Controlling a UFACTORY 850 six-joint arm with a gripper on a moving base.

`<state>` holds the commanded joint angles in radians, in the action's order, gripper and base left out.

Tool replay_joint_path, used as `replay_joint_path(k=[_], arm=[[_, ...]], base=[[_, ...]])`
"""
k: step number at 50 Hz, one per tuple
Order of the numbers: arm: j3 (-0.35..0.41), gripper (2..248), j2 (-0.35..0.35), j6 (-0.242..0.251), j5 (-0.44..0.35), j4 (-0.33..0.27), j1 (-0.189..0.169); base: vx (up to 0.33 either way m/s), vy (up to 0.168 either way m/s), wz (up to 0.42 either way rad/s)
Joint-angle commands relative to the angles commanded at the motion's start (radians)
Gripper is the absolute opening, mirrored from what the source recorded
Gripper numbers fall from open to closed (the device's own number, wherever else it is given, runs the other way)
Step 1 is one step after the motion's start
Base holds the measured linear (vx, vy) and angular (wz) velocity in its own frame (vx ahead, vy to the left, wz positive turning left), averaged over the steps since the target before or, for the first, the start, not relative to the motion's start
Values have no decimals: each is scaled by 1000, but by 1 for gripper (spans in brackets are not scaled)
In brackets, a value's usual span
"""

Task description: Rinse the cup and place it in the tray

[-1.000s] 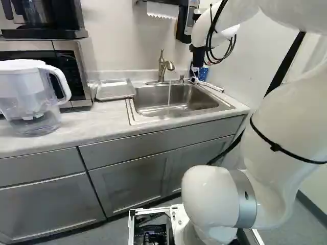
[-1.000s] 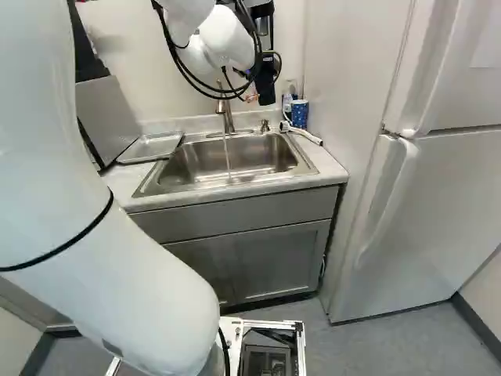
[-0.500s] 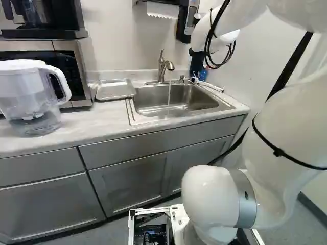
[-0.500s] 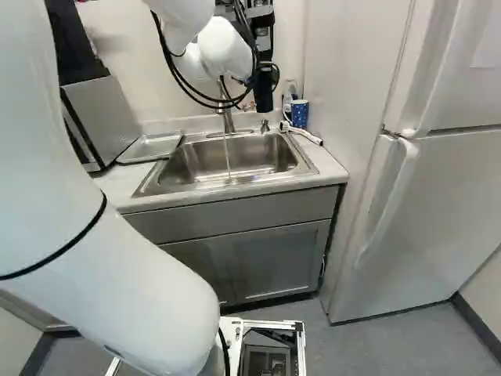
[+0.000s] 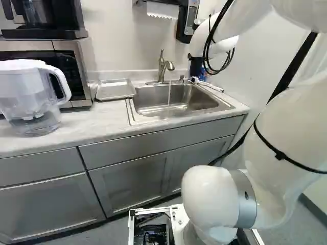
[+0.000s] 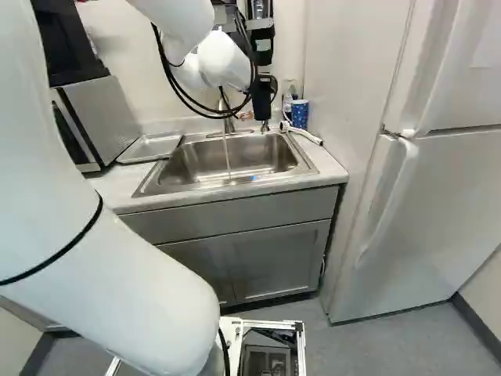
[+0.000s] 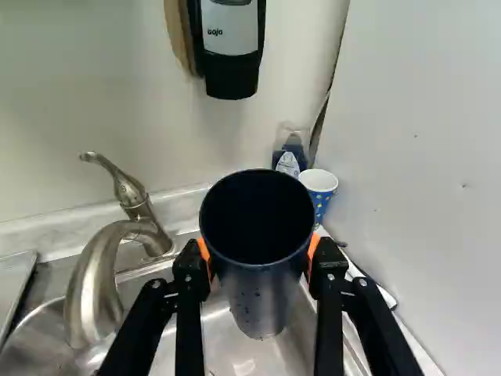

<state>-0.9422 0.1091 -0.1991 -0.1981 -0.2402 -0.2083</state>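
High over the back right of the sink, my gripper (image 6: 264, 78) hangs in the right base view with the dark blue cup (image 6: 261, 103). In the wrist view the orange pads of my gripper (image 7: 260, 254) press both sides of the cup (image 7: 257, 227), its open mouth facing the camera and drops on its wall. Water runs from the faucet (image 5: 165, 65) into the sink (image 5: 176, 102); the cup is right of the faucet, apart from it. The metal tray (image 5: 115, 89) lies on the counter left of the sink.
A blue paper cup (image 7: 319, 188) and a bottle (image 7: 291, 153) stand in the corner behind the held cup. The soap dispenser (image 7: 232, 47) hangs on the wall above. A water pitcher (image 5: 30, 97) and microwave are at left; a fridge (image 6: 438, 196) is at right.
The gripper has come down in the right base view, carrying the cup, and shifted slightly left in both base views. The base has stayed put, and the water keeps running.
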Motion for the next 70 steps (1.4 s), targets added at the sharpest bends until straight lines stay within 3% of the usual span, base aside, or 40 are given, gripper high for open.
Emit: replay_joint_path(k=[35,70], arm=[[85,126,12,0,-59,0,10],[129,126,-22,0,-155,0,23]], base=[[0,0,0],[0,0,0]])
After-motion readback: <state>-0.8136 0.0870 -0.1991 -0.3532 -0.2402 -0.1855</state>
